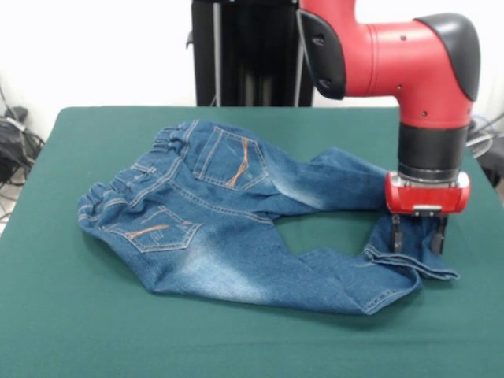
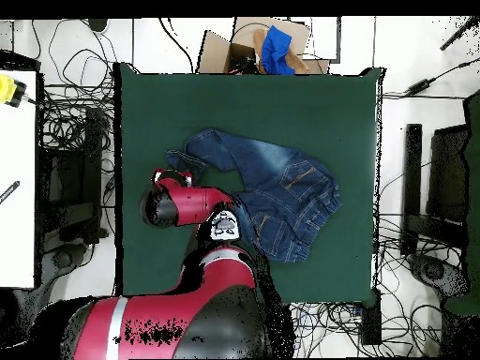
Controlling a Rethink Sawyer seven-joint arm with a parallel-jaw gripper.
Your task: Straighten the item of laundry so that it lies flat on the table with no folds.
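The item of laundry (image 1: 236, 220), a small pair of blue jeans, lies back-pockets-up on the green table (image 1: 63, 315). Its gathered waistband points left in the front view. Both legs run right and bend toward each other, with a patch of bare table between them, and the cuffs bunch and overlap at the right. My gripper (image 1: 416, 236) points straight down onto those cuffs, open, with the fingertips at or just above the denim. In the overhead view the jeans (image 2: 277, 192) lie mid-table and the gripper (image 2: 173, 176) is at their left end, mostly hidden under the red arm.
A cardboard box (image 2: 246, 47) holding something blue sits just off the table's far edge in the overhead view. Cables and dark equipment (image 2: 70, 187) ring the table. A white surface with a yellow object (image 2: 9, 89) lies at the left.
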